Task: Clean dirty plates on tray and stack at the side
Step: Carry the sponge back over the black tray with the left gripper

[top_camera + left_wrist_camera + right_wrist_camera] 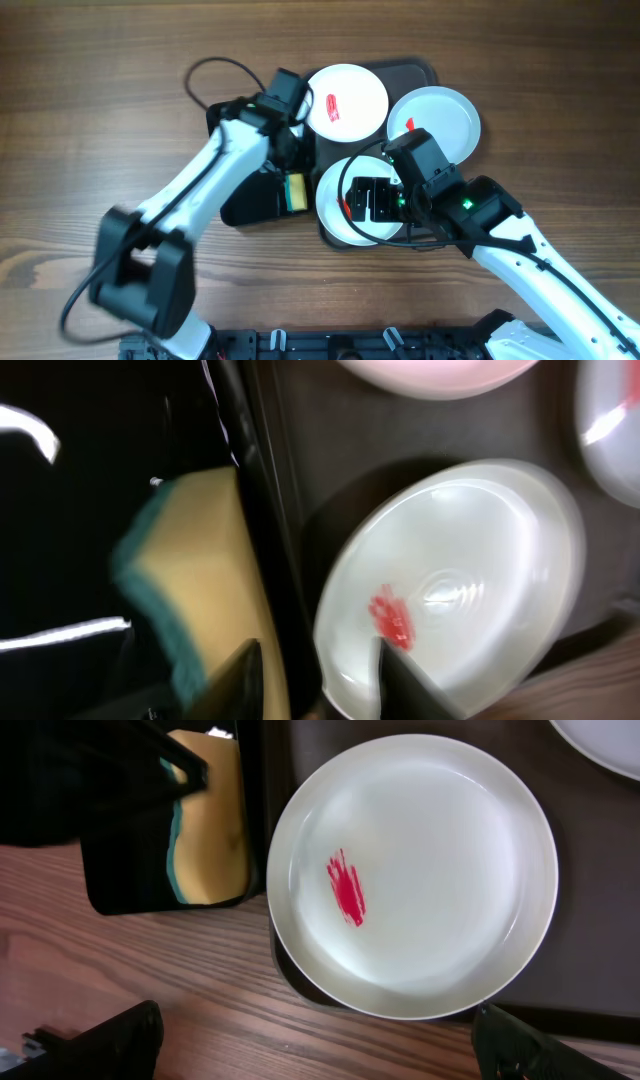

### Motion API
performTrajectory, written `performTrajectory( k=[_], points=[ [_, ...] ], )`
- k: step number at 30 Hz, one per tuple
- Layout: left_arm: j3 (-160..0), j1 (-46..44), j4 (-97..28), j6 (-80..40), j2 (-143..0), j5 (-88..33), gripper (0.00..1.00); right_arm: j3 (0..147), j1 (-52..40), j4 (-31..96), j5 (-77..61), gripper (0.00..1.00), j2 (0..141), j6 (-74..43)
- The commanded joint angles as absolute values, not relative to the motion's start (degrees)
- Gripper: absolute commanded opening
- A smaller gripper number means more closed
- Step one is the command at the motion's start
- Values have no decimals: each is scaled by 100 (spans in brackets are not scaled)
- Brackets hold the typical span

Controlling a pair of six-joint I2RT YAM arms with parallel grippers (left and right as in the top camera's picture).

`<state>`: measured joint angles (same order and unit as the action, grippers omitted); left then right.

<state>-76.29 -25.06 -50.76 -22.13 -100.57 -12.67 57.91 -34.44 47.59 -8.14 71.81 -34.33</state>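
Note:
Three plates lie on the dark tray (425, 70). A white plate (345, 100) with a red smear is at the back. A pale plate (440, 118) is at the right. The near white plate (330, 205) carries a red smear (345, 888). My right gripper (375, 200) hovers over this plate (430, 850). In the wrist view the right gripper (315, 1050) stands wide open, empty, over the plate. My left gripper (290, 158) is above the sponge; its jaws (320, 660) are apart, holding nothing, straddling the tub wall beside the smeared plate (470, 580).
A glossy black tub (250, 200) sits left of the tray and holds a yellow sponge (295, 192) with a green face (150, 590). A black cable (215, 70) loops behind the left arm. Bare wood table (90, 130) surrounds everything.

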Motion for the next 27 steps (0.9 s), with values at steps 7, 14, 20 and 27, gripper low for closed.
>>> performTrajectory(
  k=[7,14,20,27],
  points=[
    [-7669,-1667,-5793,-2751,-9411,-1337,56,5876,-3441,4818,-910,100,7255,-3465],
    [-6893,-1260,-5133,-2453,-9640,-2797,72,5876,-3441,4805,-910,99,7255,-3470],
    [-6289,-1260,-4521,-2368,-9640,-2888,49,5876,-3441,4807,-910,99,7255,-3470],
    [-5835,-1269,-3972,-2246,-9642,-2891,35,5876,-3441,4807,-910,100,7255,-3468]
  ],
)
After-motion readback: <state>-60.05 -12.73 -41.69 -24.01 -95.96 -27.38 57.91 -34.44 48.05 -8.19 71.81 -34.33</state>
